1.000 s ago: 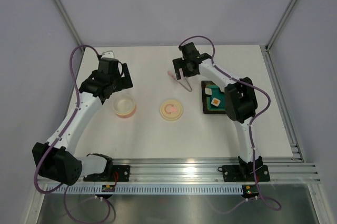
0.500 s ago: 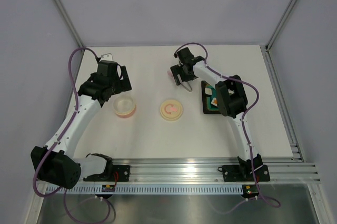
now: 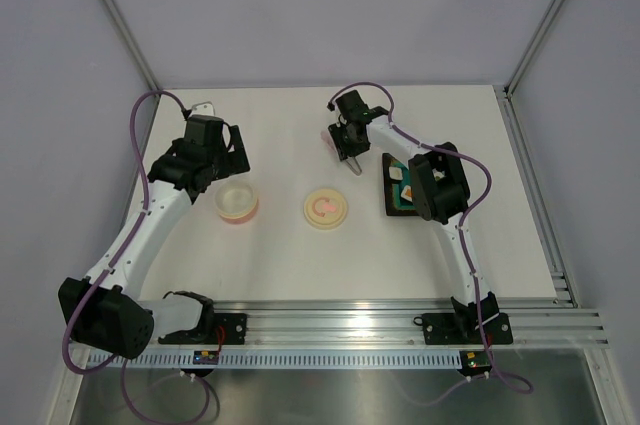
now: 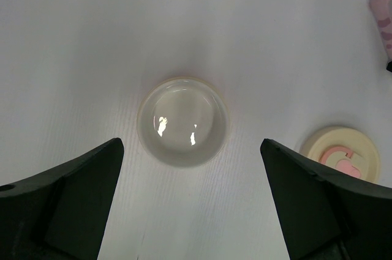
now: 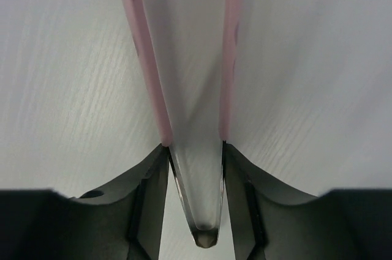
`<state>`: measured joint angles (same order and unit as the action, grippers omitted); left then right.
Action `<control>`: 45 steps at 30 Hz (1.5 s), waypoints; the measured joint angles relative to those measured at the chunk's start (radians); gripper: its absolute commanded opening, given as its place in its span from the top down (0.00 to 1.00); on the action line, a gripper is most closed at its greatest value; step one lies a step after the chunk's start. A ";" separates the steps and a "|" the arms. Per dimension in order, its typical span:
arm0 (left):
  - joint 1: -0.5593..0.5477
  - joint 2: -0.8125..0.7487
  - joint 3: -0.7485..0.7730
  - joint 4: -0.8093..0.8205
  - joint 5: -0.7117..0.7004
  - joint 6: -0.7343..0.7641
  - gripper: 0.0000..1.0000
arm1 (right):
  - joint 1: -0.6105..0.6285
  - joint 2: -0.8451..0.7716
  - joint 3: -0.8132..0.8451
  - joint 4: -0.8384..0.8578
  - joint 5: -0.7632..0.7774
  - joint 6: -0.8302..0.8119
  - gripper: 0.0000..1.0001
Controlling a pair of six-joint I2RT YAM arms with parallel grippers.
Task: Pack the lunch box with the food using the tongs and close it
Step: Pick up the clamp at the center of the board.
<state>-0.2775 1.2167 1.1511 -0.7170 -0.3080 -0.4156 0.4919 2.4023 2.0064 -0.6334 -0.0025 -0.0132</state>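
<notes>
The tongs (image 5: 144,58) are pale pink, and their two thin arms run up the right wrist view from between my right gripper's fingers. My right gripper (image 5: 193,147) is shut on the tongs, one finger pressing on the outer side of each arm. Seen from above, that gripper (image 3: 348,145) holds the tongs (image 3: 353,161) low over the table at the back centre. The lunch box (image 3: 237,205) is a round pink tub standing open and empty. My left gripper (image 4: 190,144) hovers wide open above the lunch box (image 4: 182,121). The food (image 3: 409,191) lies in the dark tray.
The cream lid (image 3: 326,209) with its pink curl lies flat between the tub and the dark teal-topped tray (image 3: 392,207). The lid (image 4: 343,153) also shows at the right of the left wrist view. Grey walls close the table's back and sides.
My right gripper has come down a little and shut on the tongs, squeezing their arms closer together. The left arm has hardly moved.
</notes>
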 measured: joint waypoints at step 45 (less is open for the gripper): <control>0.000 0.000 0.000 0.001 0.001 0.000 0.01 | 0.011 -0.212 -0.004 -0.224 -0.025 0.102 0.94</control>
<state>-0.2775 1.2163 1.1511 -0.7158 -0.3073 -0.4156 0.5030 2.1902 2.0022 -0.8577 -0.0273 0.0887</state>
